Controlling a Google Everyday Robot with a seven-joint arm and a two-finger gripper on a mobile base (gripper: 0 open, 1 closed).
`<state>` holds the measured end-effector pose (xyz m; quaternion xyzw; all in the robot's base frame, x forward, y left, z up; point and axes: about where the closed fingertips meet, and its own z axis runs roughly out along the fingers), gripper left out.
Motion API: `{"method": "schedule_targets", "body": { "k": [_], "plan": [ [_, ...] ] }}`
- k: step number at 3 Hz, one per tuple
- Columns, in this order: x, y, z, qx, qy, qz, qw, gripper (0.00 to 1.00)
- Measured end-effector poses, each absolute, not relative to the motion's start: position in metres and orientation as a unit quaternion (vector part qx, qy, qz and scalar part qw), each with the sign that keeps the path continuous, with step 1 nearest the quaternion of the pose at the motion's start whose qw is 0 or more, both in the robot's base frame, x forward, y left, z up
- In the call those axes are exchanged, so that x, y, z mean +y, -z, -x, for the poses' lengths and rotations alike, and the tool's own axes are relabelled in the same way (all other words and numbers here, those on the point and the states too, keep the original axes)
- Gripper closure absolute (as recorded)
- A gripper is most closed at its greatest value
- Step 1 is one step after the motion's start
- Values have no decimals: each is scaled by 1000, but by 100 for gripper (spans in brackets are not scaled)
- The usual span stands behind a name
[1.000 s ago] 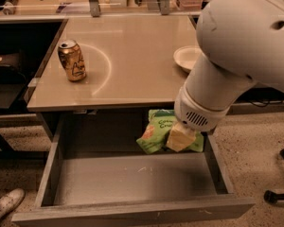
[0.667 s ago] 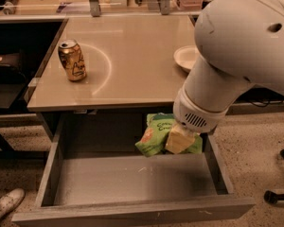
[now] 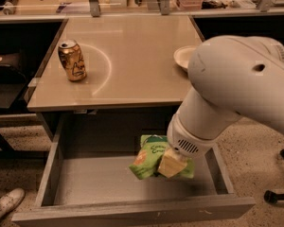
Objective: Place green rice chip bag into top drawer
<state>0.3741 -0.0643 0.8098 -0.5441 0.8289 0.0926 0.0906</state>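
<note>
The green rice chip bag (image 3: 149,157) hangs crumpled in my gripper (image 3: 173,163), my 2 fingers closed on its right half, over the right part of the open top drawer (image 3: 132,213); I cannot tell whether it touches the drawer floor. My white arm (image 3: 236,89) comes down from the right. On the beige tabletop (image 3: 132,79) behind stand 1 gold soda can (image 3: 72,60) at the left and 1 pale plate (image 3: 185,56) at the right.
</note>
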Motion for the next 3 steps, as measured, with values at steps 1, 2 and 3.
{"method": "schedule_targets", "body": {
  "k": [1, 2, 3],
  "plan": [
    [-53, -779, -367, 832, -125, 534, 84, 100],
    [-53, -778, -367, 832, -126, 534, 84, 100],
    [-40, -765, -373, 829, -141, 532, 98, 100]
  ]
}}
